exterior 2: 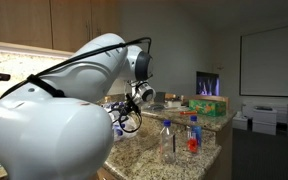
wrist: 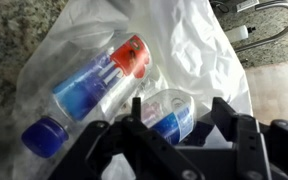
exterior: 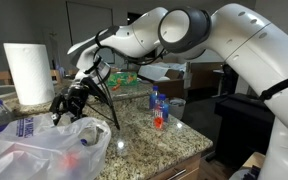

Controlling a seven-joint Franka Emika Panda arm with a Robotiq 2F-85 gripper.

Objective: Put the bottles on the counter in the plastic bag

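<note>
Open counter (exterior: 134,130) lies between the plastic bag (exterior: 44,150) and standing bottles (exterior: 160,106); the paper towel roll (exterior: 29,72) crowds behind.

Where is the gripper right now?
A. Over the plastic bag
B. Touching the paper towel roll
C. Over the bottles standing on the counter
A: in the wrist view the gripper hangs open right above the plastic bag, with bottles lying in it. In an exterior view it is clearly apart from the standing bottles.
</note>
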